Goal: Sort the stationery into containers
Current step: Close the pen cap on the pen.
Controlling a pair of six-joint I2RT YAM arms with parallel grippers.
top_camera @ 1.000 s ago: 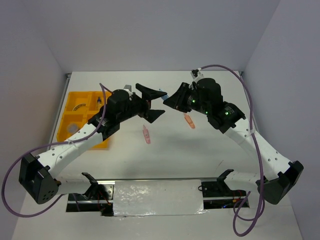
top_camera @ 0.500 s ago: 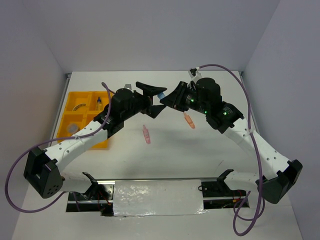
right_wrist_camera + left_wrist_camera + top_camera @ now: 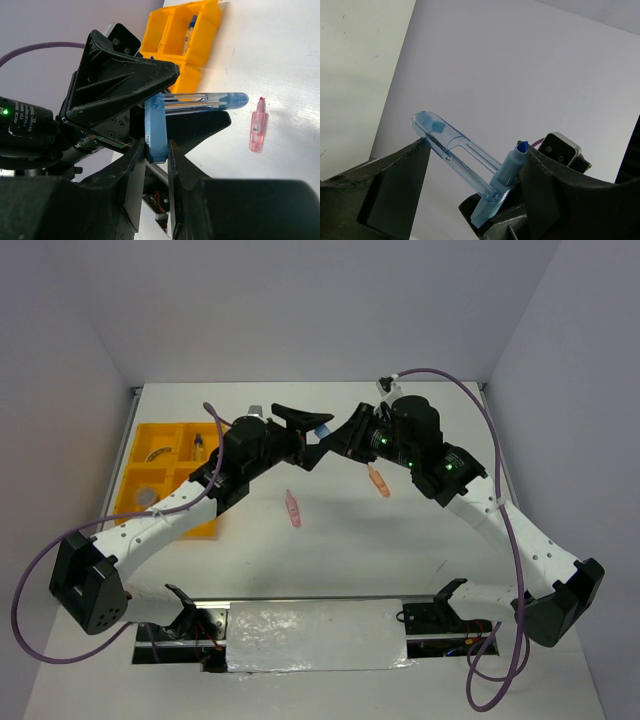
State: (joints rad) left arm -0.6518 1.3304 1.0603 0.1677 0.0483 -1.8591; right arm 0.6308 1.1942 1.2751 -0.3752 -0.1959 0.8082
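Right wrist view: blue clip piece held in mid-air between both grippers

Largest first: yellow tray (image 3: pixel 127 475), rigid moulded plastic with square compartments, at the far left of the white table (image 3: pixel 400 540), well apart from the meeting point of the arms.

Next, blue clip piece (image 3: pixel 200 101): clear tinted plastic, a slim round-tipped tube slotted along its length, with a flat opaque blue end. Off the table, roughly level. Pinched by that flat end in the right gripper (image 3: pixel 156 152), jaws pressed onto it. Left gripper (image 3: pixel 476 150) spread, one finger on each side of the tube; contact not certain.

Probably very light, stiff, smooth and slippery, with thin walls that might crack. Best taken across mid-tube with a gentle squeeze.

Last, pink piece (image 3: pixel 293 509) and orange piece (image 3: pixel 378 481), glossy, lying flat on the table below.
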